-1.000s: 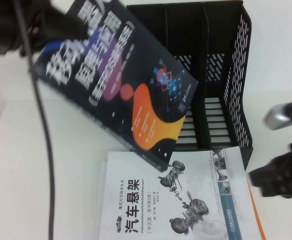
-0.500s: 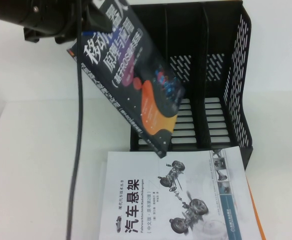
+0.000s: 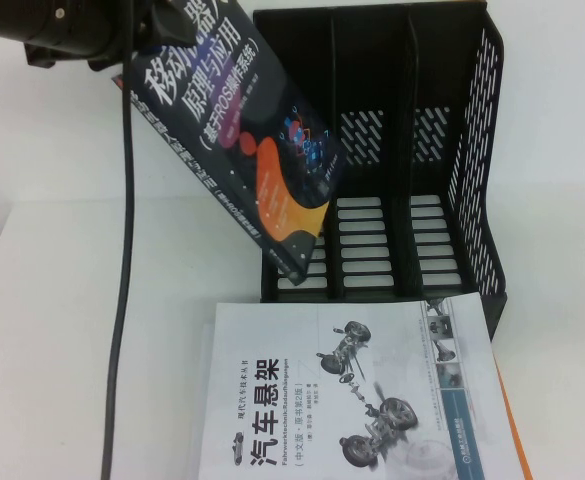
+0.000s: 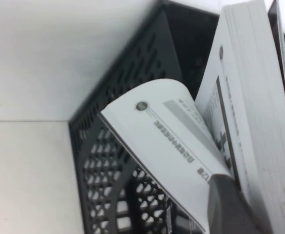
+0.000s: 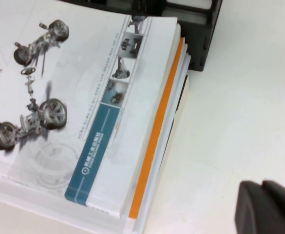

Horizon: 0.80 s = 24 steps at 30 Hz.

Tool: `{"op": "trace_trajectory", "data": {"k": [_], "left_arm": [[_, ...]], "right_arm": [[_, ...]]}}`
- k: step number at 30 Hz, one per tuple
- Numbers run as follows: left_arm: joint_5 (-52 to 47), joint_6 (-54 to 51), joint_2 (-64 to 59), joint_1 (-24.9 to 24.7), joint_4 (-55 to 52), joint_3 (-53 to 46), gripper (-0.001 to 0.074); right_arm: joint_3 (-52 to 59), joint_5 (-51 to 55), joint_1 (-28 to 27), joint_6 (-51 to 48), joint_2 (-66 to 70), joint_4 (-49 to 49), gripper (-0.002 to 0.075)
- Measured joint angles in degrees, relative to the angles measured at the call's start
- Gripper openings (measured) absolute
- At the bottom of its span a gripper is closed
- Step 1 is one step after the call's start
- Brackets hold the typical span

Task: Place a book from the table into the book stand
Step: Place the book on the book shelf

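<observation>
The white table [image 3: 92, 330] fills most of the high view. At its far side stands the black stand [image 3: 452, 150], upright, with 3 compartments, a slotted base and perforated side walls; none of the 3 has a book fully inside.

In front of the stand, touching or nearly touching its base, lies a stack of books; the top one is a white book [image 3: 352, 400] with car-suspension drawings. The right wrist view shows an orange cover edge [image 5: 154, 141] and more white pages under it.

The black book [image 3: 242, 140] is off the table, tilted, its top corner high at the left arm [image 3: 72, 30] and its lower corner down at the front of the stand's leftmost compartment, just over the slotted base. In the left wrist view its pages hang apart, 1 leaf [image 4: 166, 141] curling away from the block beside the perforated wall.

The left gripper [image 4: 230, 204] is clamped on the book's upper end, 1 grey finger [image 4: 225, 207] pressed on the pages.

The right gripper [image 5: 266, 207] shows only as a dark corner above bare table beside the stack; its jaws are closed on nothing.
</observation>
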<state>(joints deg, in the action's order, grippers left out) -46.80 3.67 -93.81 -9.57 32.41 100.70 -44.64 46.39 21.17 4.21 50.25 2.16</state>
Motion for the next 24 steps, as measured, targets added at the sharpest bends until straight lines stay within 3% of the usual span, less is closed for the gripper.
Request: {"op": "trace_trajectory", "data": {"k": [12,20,24], "left_arm": [[-3.54,-0.11,0.11,0.00,-5.16,0.35,0.0180],[-0.52,-0.23,0.45,-1.02,-6.71,0.35,0.0179],[8.29,-0.98,0.45,-4.91,-7.55,0.97,0.0041]], "right_arm": [[0.00,0.13,0.00,1.09,-0.03,0.00,0.0000],[0.12,0.13,0.00,1.33,-0.03,0.00,0.0000],[0.12,-0.08,0.00,1.41,-0.03,-0.08,0.0000]]}}
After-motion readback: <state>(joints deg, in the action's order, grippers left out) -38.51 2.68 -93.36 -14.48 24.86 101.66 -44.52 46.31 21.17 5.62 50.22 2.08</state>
